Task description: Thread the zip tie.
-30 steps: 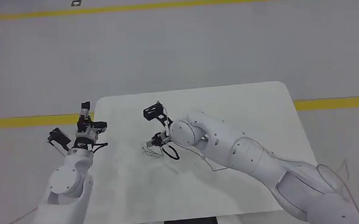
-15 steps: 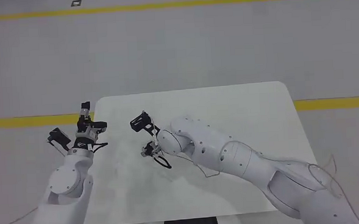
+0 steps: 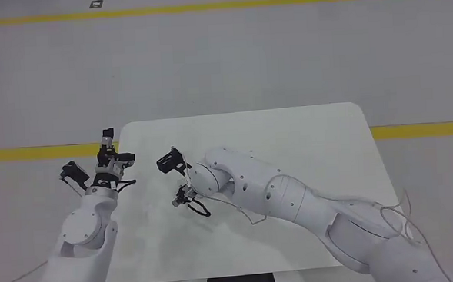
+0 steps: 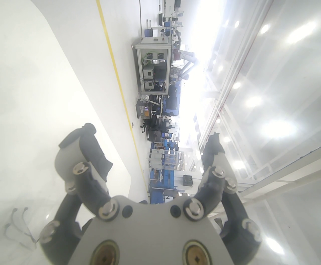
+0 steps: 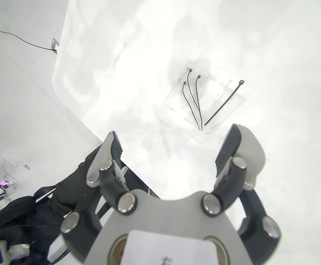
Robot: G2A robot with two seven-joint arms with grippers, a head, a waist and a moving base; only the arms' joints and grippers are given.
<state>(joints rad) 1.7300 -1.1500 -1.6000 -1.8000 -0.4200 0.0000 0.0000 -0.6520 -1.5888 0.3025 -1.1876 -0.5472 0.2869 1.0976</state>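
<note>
Three thin black zip ties (image 5: 194, 100) lie fanned in a clear shallow tray (image 5: 173, 91) on the white table, and a thicker zip tie (image 5: 225, 101) lies beside them in the same tray. My right gripper (image 5: 173, 133) hangs open just above the tray's near corner, holding nothing. In the top view the right gripper (image 3: 185, 198) is over the left-centre of the table (image 3: 303, 137). My left gripper (image 3: 116, 147) stands at the table's left edge, open and empty, its fingers (image 4: 85, 140) pointing away over the table and the room.
The table's left edge (image 5: 75, 120) runs close to the tray, with floor beyond it. A thin cable (image 5: 27, 42) trails on the floor there. Bare white tabletop stretches to the right of the right arm.
My right arm has swung left and toward the front of the table, bringing its gripper over the tray. The left arm has kept still.
</note>
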